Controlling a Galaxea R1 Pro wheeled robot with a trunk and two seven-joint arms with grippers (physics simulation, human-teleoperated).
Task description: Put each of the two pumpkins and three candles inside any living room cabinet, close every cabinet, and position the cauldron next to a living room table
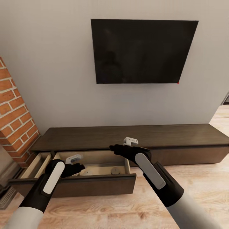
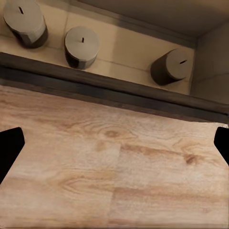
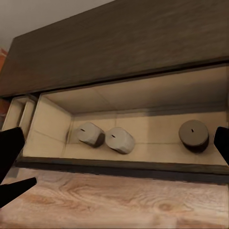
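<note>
The cabinet [image 1: 133, 136] is a long, low dark-brown console under the TV, with its left drawer [image 1: 95, 187] pulled out. Three candles stand on the drawer's beige floor: one [image 2: 26, 21], a second [image 2: 82, 45] and a third [image 2: 172, 66]. The right wrist view shows them too, all three upright [image 3: 193, 134]. My left gripper [image 1: 78, 166] hovers open over the drawer's front left part. My right gripper [image 1: 116, 149] is open above the drawer's right end. Neither holds anything. The pumpkins and the cauldron are out of view.
A brick fireplace column [image 1: 16, 127] stands left of the cabinet. A black TV [image 1: 140, 51] hangs on the grey wall. The pulled-out drawer juts over the wooden floor [image 1: 190, 178]. A narrow side compartment [image 1: 35, 165] sits at the drawer's left end.
</note>
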